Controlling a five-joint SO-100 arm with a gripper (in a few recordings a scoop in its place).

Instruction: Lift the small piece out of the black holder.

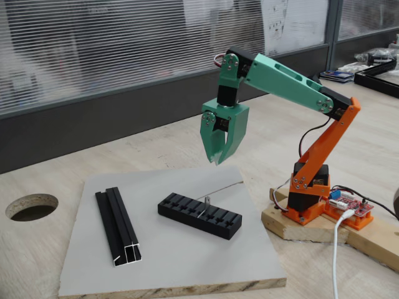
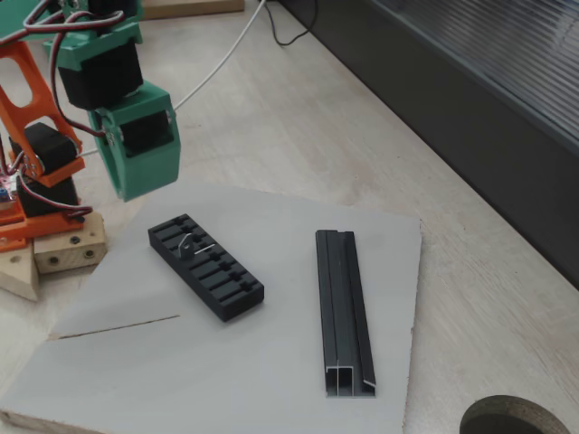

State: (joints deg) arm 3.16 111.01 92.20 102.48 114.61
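the green gripper (image 1: 217,159) hangs in the air above the grey board (image 1: 187,255), with its fingers pointing down; the tips are close together, almost at one point, and nothing is between them, so the pincer looks closed and empty; in the other fixed view the gripper (image 2: 136,185) is seen from above, at the upper left, near the end of the black holder (image 2: 206,267) but not touching it.

the black holder (image 1: 199,215) lies on the board, near its middle, with the row of slots facing up; the small piece (image 1: 206,206) stands in one of the slots, about in the middle of the row in this view; it is thin, silvery and upright, and rises a little above the top of the block; in the other fixed view the small piece (image 2: 192,244) is nearer to the end of the holder that is closest to the arm.

a long black rail (image 1: 118,233) with silvery cut ends lies on the same board, well apart from the holder; the orange base of the arm (image 1: 308,199) sits on a wooden block beside the board; a round hole (image 1: 31,207) is in the wooden table.
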